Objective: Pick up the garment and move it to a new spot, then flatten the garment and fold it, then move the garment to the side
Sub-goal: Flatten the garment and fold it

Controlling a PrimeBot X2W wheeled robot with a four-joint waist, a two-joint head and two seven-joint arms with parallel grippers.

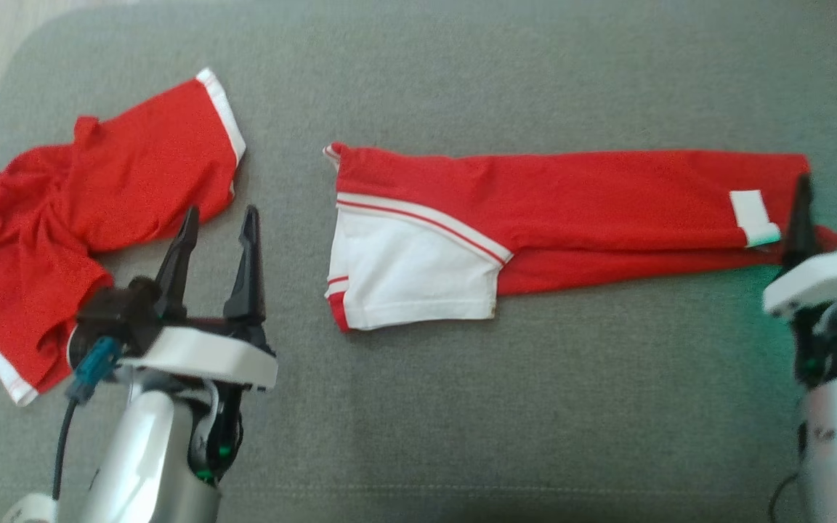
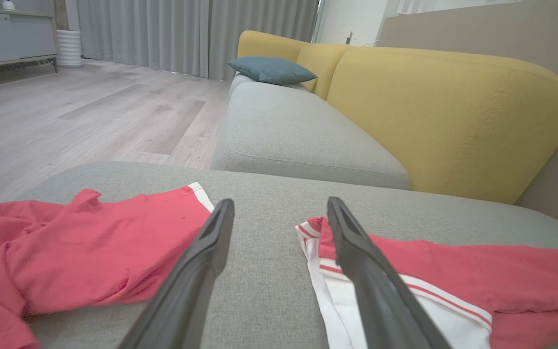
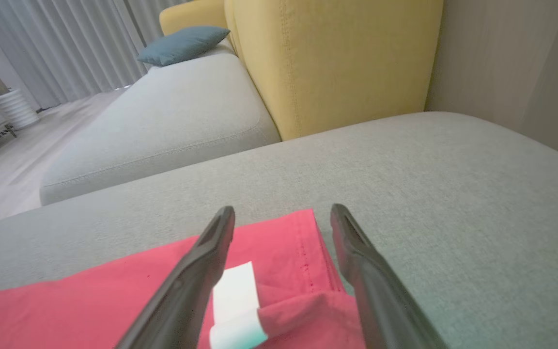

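The garment [image 1: 571, 203], red with a white sleeve, lies folded in a long strip on the grey cushion [image 1: 462, 407], its long axis running left to right. The right gripper [image 1: 830, 190] hangs at its right end by the white label [image 1: 751, 214], fingers wide apart and empty. The left gripper [image 1: 220, 214], fingers also spread on nothing, sits near the sleeve end, and the crumpled second red garment [image 1: 99, 218] just beside it looks a likely snag.

red garment [image 1: 607, 203] folded into a long flat strip across the grey cushion [image 1: 535, 407]. white sleeve [image 1: 411, 269] with red stripes on top at its left end, white tag [image 1: 753, 214] near the right end. second red garment [image 1: 99, 218], white-trimmed, crumpled well apart to the left.
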